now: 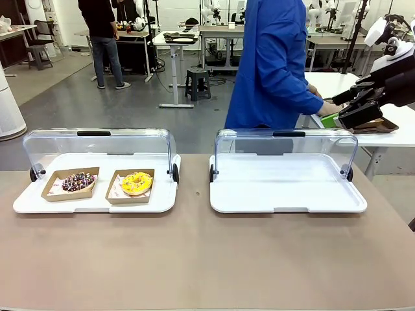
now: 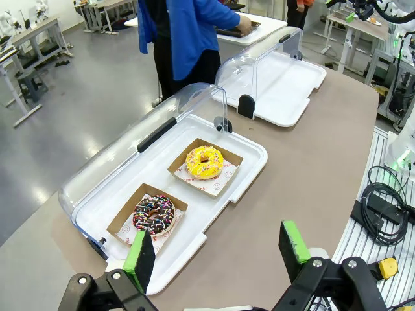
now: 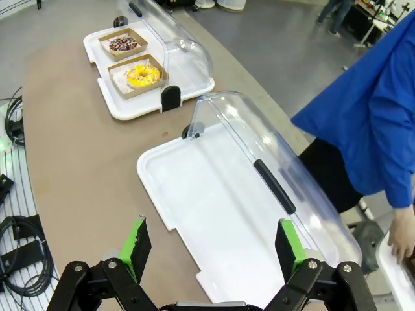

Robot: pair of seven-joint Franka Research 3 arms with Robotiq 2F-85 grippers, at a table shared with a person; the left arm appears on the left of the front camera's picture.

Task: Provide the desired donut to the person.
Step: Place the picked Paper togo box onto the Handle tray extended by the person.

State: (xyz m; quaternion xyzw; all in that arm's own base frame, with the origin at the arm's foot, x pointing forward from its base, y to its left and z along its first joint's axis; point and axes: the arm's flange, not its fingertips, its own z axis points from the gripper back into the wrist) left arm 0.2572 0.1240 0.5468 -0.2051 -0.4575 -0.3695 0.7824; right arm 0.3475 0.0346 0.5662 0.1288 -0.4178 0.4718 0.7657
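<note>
Two donuts lie in cardboard boxes on the left white tray point(image 1: 26, 201), under its raised clear lid: a chocolate sprinkled donut point(image 1: 78, 182) point(image 2: 154, 214) and a yellow donut point(image 1: 136, 183) point(image 2: 204, 162) point(image 3: 143, 76). My left gripper point(image 2: 217, 253) hangs open above the table's near-left corner, short of the chocolate donut. My right gripper point(image 3: 213, 249) point(image 1: 337, 109) is open and empty, high over the right tray's end. The person point(image 1: 272, 65) point(image 3: 369, 129) in a blue jacket is turned to a side table, one hand point(image 2: 245, 24) on a dark tray point(image 2: 230, 30).
The right white tray point(image 1: 285, 188) point(image 3: 214, 207) holds nothing and its clear lid stands raised at the far edge. Bare brown tabletop point(image 1: 194, 259) runs along the near side. Cables point(image 2: 382, 207) lie on a rail beside the table. Another person point(image 1: 102, 32) stands far back.
</note>
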